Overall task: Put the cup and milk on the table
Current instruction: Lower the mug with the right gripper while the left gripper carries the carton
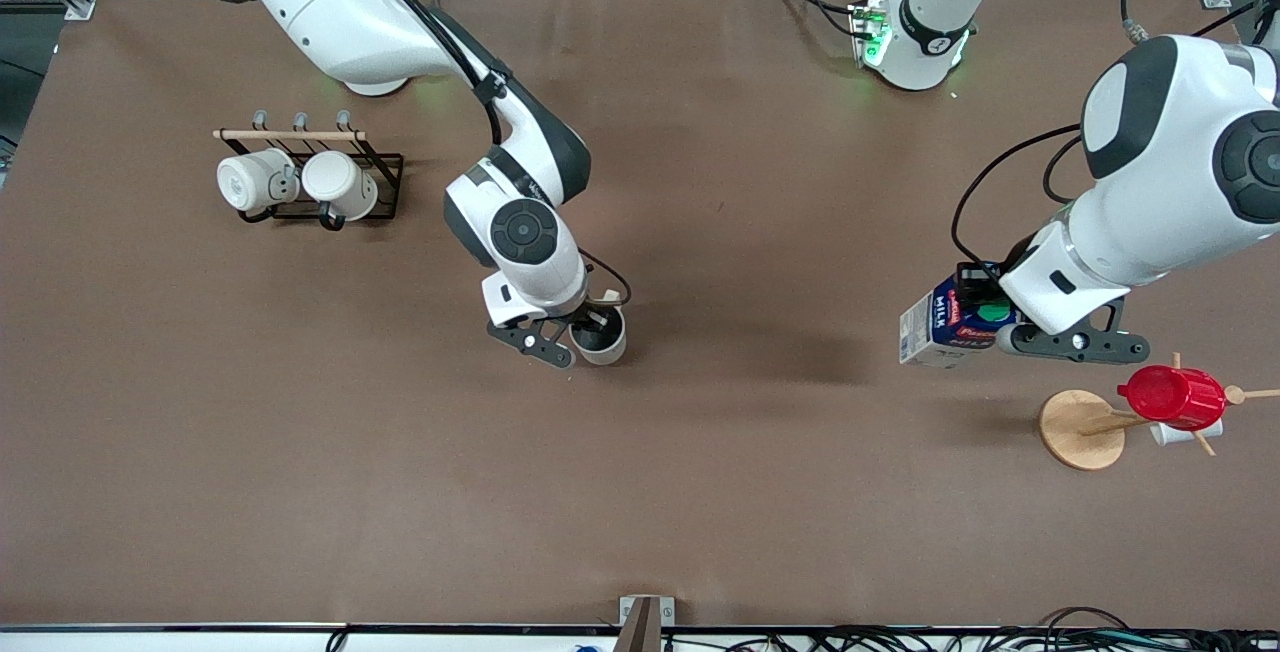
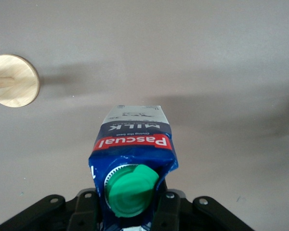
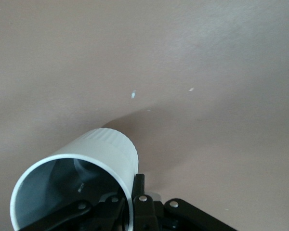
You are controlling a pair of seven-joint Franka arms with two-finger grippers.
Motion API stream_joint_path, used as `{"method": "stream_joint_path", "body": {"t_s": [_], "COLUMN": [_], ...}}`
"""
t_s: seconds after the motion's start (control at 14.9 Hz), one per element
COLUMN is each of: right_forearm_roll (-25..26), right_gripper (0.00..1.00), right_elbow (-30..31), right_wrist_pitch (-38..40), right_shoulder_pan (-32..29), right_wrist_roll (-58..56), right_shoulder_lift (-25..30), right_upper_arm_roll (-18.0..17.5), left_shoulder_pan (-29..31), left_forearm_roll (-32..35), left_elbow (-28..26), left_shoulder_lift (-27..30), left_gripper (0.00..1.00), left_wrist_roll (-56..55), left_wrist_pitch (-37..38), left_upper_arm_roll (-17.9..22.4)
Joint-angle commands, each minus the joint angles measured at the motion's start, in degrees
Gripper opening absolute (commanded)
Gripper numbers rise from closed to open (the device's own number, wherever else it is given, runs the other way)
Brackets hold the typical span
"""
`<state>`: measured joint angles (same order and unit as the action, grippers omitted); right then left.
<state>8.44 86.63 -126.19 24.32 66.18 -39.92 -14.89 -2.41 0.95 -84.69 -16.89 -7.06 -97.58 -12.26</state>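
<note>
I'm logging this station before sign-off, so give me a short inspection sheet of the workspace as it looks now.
Surface: brown table, a few pale specks.
Job's things: cup held by the rim; milk held upright at its top.
Clutter: rack with two white mugs; wooden mug tree carrying a red cup.
Hands: right hand shut on cup over mid-table; left hand shut on milk beside the mug tree.
Cables: black leads on both arms, more along the table's edges.
Surroundings: grey floor, metal framing.

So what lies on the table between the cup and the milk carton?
Nothing: in the front view only bare table and shadow run from the cup, held by the right gripper, to the milk in the left gripper.
</note>
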Motion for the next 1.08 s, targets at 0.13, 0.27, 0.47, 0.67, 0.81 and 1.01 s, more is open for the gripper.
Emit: {"method": "stream_joint_path", "body": {"t_s": [0.13, 0.27, 0.47, 0.67, 0.81, 1.01], "right_forearm_roll": [2.3, 2.8, 2.9, 3.5, 3.3, 3.3], "right_gripper": [0.03, 0.06, 0.31, 0.59, 0.91, 1.0], "right_elbow": [-0.8, -0.8, -0.8, -0.8, -0.8, -0.7], "right_wrist_pitch": [-0.5, -0.5, -0.7, -0.6, 0.1, 5.8], "right_shoulder_pan": [2.5, 3.2, 3.2, 3.2, 2.8, 1.1], "right_wrist_roll": [1.8, 1.8, 1.8, 1.9, 1.8, 1.1], "right_shoulder_lift": [-0.9, -1.4, -1.9, -1.9, -1.3, 4.5], "right_upper_arm_roll": [0.0, 0.0, 0.0, 0.0, -0.1, -0.1], "left_shoulder_pan": [-2.4, -4.3, -8.0, -10.9, -12.5, -15.7], "left_forearm_roll": [0.6, 0.5, 0.5, 0.6, 0.5, 0.5], "left_elbow": [2.4, 3.4, 3.6, 4.4, 5.2, 7.5], "left_shoulder_lift": [-0.8, -2.0, -3.3, -4.4, -5.5, -8.9], "left_gripper": [0.38, 0.38, 0.38, 0.38, 0.38, 0.38], "left_wrist_roll": [-7.2, -10.2, -16.9, -21.8, -25.4, -32.1], "left_wrist_pitch": [1.2, 1.0, 0.5, 0.4, 0.3, -1.9], "left_upper_arm_roll": [-2.1, -2.1, -2.1, -2.1, -2.1, -2.1]}}
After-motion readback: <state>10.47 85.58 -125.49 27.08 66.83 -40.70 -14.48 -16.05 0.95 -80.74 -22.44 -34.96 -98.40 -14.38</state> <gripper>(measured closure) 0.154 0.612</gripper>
